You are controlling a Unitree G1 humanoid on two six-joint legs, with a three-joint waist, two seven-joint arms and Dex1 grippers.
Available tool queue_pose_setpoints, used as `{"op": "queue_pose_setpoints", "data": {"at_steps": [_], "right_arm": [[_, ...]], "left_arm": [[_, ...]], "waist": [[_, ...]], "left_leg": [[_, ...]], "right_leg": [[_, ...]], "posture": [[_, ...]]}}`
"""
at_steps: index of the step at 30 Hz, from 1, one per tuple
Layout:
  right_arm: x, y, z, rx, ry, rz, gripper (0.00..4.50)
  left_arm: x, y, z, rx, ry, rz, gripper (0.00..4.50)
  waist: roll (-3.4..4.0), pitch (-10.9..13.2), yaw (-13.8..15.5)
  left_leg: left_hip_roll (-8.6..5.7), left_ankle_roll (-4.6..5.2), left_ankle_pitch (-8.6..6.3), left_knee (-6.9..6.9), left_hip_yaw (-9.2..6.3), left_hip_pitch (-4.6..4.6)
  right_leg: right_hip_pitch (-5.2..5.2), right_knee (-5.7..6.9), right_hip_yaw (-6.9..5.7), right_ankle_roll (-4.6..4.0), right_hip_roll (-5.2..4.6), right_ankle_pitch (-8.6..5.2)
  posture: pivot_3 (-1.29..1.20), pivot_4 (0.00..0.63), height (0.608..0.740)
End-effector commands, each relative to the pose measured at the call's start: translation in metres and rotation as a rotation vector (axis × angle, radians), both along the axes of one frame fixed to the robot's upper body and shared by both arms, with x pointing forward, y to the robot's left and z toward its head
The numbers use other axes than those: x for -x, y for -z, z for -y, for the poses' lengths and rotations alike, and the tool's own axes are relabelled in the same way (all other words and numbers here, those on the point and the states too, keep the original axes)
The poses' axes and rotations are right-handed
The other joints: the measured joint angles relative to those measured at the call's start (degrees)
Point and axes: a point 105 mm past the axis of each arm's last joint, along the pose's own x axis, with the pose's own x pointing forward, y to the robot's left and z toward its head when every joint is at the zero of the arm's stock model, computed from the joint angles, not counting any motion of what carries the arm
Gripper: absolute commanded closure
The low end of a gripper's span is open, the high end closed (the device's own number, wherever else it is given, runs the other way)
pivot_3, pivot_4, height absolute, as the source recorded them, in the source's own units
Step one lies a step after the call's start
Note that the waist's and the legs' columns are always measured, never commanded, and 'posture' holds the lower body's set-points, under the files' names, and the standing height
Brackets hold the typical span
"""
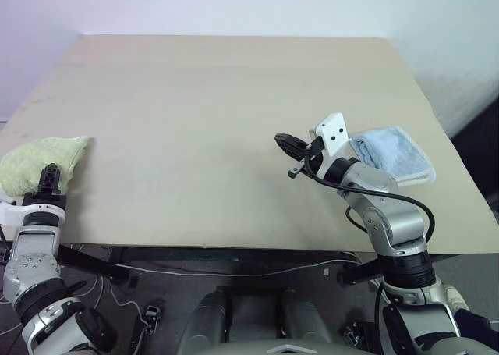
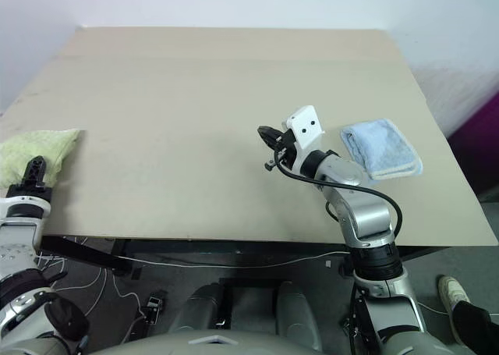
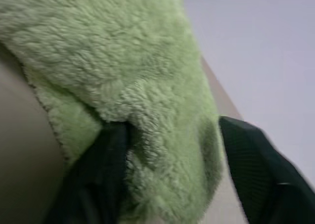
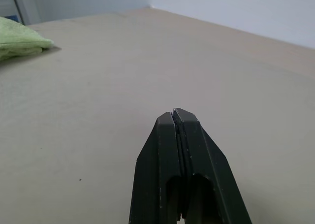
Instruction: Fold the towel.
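At the left gripper [image 1: 49, 175], fingers spread around the towel [image 1: 43, 158] edge; right gripper [image 2: 267, 135], pressed together, sits well apart.

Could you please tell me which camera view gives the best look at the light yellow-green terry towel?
The left eye view: the bunched light yellow-green terry towel lies at the wooden table's left edge, with the left claw at it. The right eye view crops it; the left wrist view gives close pile between the open fingers; the right wrist view a far corner.
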Motion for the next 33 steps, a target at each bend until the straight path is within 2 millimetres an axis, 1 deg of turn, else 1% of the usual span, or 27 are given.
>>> {"op": "queue_pose_setpoints", "data": {"at_steps": [1,4,6,8,9,10,12,14,17,19,20,22,25,28,29,30,33], "right_arm": [[0.002,-0.006,-0.001,-0.002,-0.002,0.038,4.50],[0.002,-0.005,0.000,-0.001,0.001,0.034,4.50],[0.002,-0.004,-0.001,0.000,-0.002,0.031,4.50],[0.002,-0.003,-0.001,0.000,-0.005,0.027,4.50],[0.002,-0.002,-0.001,0.000,-0.006,0.026,4.50],[0.002,-0.002,-0.001,0.001,-0.010,0.023,4.50],[0.001,0.000,-0.002,0.002,-0.017,0.017,4.50],[0.000,0.001,-0.003,0.003,-0.024,0.012,4.50],[-0.003,0.002,-0.003,0.004,-0.029,0.008,4.50],[-0.005,0.003,-0.003,0.003,-0.030,0.006,4.50],[-0.005,0.003,-0.004,0.003,-0.030,0.006,4.50],[-0.007,0.004,-0.001,0.001,-0.022,0.008,4.50],[-0.009,0.003,0.005,-0.002,0.005,0.017,4.50],[-0.010,0.004,0.016,-0.004,0.049,0.019,4.50],[-0.010,0.005,0.021,-0.001,0.061,0.018,4.50],[-0.009,0.005,0.025,0.001,0.074,0.019,4.50],[-0.006,0.004,0.038,-0.006,0.116,0.022,4.50]], "left_arm": [[0.019,-0.014,-0.012,-0.035,-0.008,0.049,0.04],[0.035,-0.009,-0.013,-0.028,0.015,0.043,0.04],[0.053,-0.006,-0.021,-0.022,-0.003,0.047,0.04],[0.066,-0.010,-0.024,-0.035,-0.012,0.057,0.04],[0.069,-0.012,-0.024,-0.040,-0.008,0.065,0.04],[0.072,-0.023,-0.020,-0.062,0.017,0.104,0.04],[0.073,-0.043,-0.006,-0.131,0.095,0.156,0.04],[0.066,-0.059,0.018,-0.222,0.211,0.163,0.04],[0.047,-0.076,0.069,-0.396,0.405,0.138,0.04],[0.034,-0.079,0.100,-0.527,0.502,0.105,0.04],[0.030,-0.079,0.109,-0.572,0.524,0.096,0.04],[0.010,-0.078,0.130,-0.699,0.560,0.068,0.04],[-0.012,-0.080,0.150,-0.907,0.581,0.065,0.04],[-0.029,-0.075,0.178,-1.103,0.691,0.080,0.04],[-0.032,-0.076,0.186,-1.134,0.716,0.101,0.04],[-0.037,-0.077,0.189,-1.139,0.726,0.115,0.04],[-0.049,-0.078,0.189,-1.140,0.744,0.144,0.04]], "waist": [[0.01,0.00,-0.23],[0.01,0.00,-0.74],[0.01,0.00,-1.17],[0.01,0.00,-1.65],[0.01,0.00,-1.66],[0.01,0.00,-1.61],[0.00,-0.01,-1.47],[-0.04,-0.03,-0.98],[-0.02,-0.02,0.12],[-0.01,-0.02,0.33],[-0.01,-0.02,0.27],[0.00,-0.02,0.14],[0.01,-0.02,0.06],[0.01,-0.02,-0.06],[0.04,-0.02,0.03],[0.04,-0.02,0.09],[0.03,-0.02,0.15]], "left_leg": [[0.00,0.00,0.00,-0.01,0.00,0.00],[0.02,0.00,0.00,-0.08,0.05,0.02],[0.02,0.00,0.00,-0.11,0.05,0.02],[0.03,0.00,0.00,-0.12,0.05,0.02],[0.04,0.00,0.00,-0.15,0.06,0.05],[0.05,0.00,0.00,-0.16,0.05,0.06],[0.07,0.00,0.00,-0.17,0.04,0.05],[0.06,-0.01,-0.01,-0.16,0.03,0.05],[0.03,-0.02,-0.01,-0.14,0.04,0.06],[0.02,-0.02,-0.01,-0.14,0.04,0.06],[0.01,-0.02,-0.01,-0.14,0.05,0.06],[0.01,-0.02,-0.01,-0.16,0.06,0.06],[0.03,-0.05,0.01,-0.21,0.06,0.06],[0.02,-0.07,0.02,-0.32,0.12,0.06],[0.02,-0.08,0.03,-0.35,0.13,0.06],[0.01,-0.08,0.03,-0.39,0.15,0.06],[0.01,-0.07,0.04,-0.41,0.13,0.05]], "right_leg": [[0.00,0.00,0.00,0.00,0.00,0.00],[-0.05,0.00,0.08,-0.01,0.01,0.00],[-0.06,-0.01,0.10,-0.01,0.00,-0.01],[-0.05,0.00,0.10,-0.02,0.00,-0.01],[-0.05,-0.01,0.14,-0.02,0.00,-0.01],[-0.05,-0.01,0.15,-0.03,0.01,-0.01],[-0.03,-0.02,0.15,-0.03,0.00,-0.02],[0.03,-0.07,0.14,-0.03,-0.04,-0.01],[0.09,-0.13,0.14,-0.07,-0.08,0.01],[0.10,-0.15,0.13,-0.10,-0.08,0.03],[0.10,-0.17,0.14,-0.12,-0.08,0.04],[0.08,-0.17,0.14,-0.12,-0.05,0.04],[0.02,-0.16,0.07,-0.12,0.02,0.05],[-0.04,-0.16,0.10,-0.12,0.04,0.05],[-0.07,-0.17,0.10,-0.12,0.04,0.05],[-0.07,-0.19,0.11,-0.12,0.02,0.05],[-0.08,-0.23,0.09,-0.12,0.03,0.05]], "posture": [[0.00,0.150,0.740],[0.00,0.150,0.740],[0.00,0.150,0.740],[0.00,0.150,0.740],[0.00,0.150,0.740],[0.00,0.150,0.740],[0.00,0.150,0.740],[0.00,0.150,0.740],[0.00,0.150,0.740],[0.00,0.150,0.740],[0.00,0.150,0.740],[0.00,0.150,0.740],[0.00,0.150,0.740],[0.00,0.150,0.740],[0.00,0.150,0.740],[0.00,0.150,0.740],[0.00,0.150,0.740]]}}
